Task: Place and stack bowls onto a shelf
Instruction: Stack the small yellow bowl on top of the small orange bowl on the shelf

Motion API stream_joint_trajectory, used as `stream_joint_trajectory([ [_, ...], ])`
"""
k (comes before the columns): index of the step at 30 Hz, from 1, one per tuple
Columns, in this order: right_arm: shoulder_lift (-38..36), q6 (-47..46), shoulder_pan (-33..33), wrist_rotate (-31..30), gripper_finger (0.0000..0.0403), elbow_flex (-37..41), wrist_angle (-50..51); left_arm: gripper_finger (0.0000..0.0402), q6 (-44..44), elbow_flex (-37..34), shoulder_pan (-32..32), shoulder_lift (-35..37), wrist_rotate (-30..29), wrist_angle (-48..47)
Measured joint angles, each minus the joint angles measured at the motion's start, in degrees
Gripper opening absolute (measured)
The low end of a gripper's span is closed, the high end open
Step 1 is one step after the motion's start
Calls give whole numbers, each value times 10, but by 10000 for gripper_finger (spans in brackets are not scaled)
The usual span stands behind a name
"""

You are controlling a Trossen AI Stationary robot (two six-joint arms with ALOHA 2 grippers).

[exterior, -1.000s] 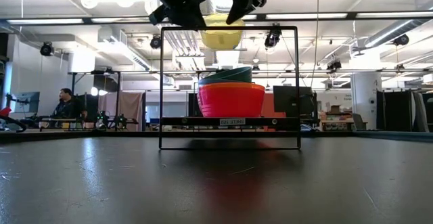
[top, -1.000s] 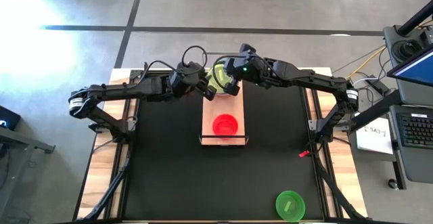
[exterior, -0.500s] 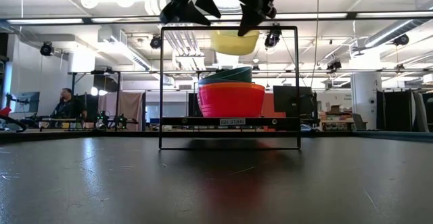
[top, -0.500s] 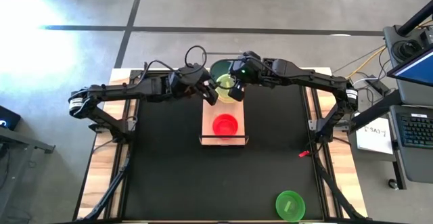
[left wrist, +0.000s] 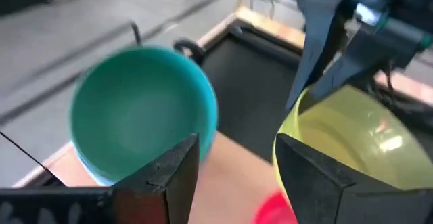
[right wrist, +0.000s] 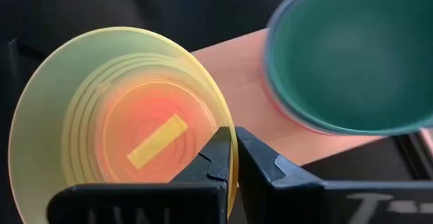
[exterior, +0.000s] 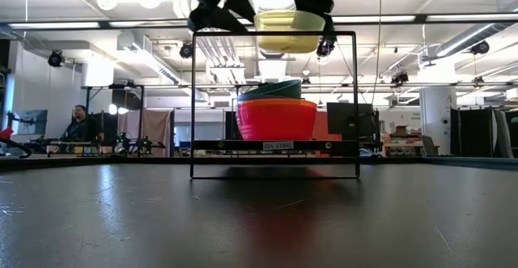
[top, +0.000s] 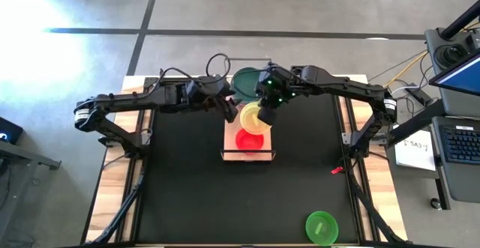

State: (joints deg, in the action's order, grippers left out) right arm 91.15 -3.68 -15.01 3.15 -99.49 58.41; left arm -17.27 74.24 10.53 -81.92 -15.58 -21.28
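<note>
A yellow-green bowl (top: 250, 117) hangs above the light-wood shelf (top: 231, 140), over a red bowl (top: 250, 138) that sits on the board's near end. My right gripper (top: 264, 114) is shut on the yellow-green bowl. A teal bowl (top: 245, 82) sits on the shelf's far end. My left gripper (top: 230, 111) stands open just left of the yellow-green bowl, holding nothing; its wrist view shows the open fingers (left wrist: 177, 166) clear of both bowls. In the low view the yellow-green bowl (exterior: 289, 31) is level with the top bar of the wire frame (exterior: 354, 98). My right gripper pinches the yellow-green bowl's rim (right wrist: 229, 130) on the bowl's right side, one finger inside the wall and one outside. The fingers slant down from the far right. The bowl is lifted clear, mouth up and about level, above the red bowl.
A green bowl (top: 322, 226) lies alone on the black mat near the table's front right corner. The shelf's thin wire frame (exterior: 194, 98) rises around the bowls. Both arms reach in from the table's far corners and meet above the shelf.
My left gripper has opened and let go of the yellow-green bowl, staying beside it. My right gripper has carried the bowl from above the teal bowl toward the table's near edge, to above the red bowl; the bowl, tilted before, is now about level.
</note>
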Motion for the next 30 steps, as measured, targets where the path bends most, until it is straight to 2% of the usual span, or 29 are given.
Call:
stream_joint_trajectory([
  [2, 0, 10, 3, 18, 8, 2, 1, 178, -3, 0, -1, 0, 13, -23],
  [7, 0, 20, 9, 18, 8, 22, -14, 178, -19, 0, -7, 1, 14, -64],
  [17, 0, 21, 23, 18, 8, 117, -132, 178, -17, 0, -18, 16, 13, -68],
  [30, -1, 2, 57, 18, 8, 203, -227, 178, -21, 0, -31, 72, 12, -85],
])
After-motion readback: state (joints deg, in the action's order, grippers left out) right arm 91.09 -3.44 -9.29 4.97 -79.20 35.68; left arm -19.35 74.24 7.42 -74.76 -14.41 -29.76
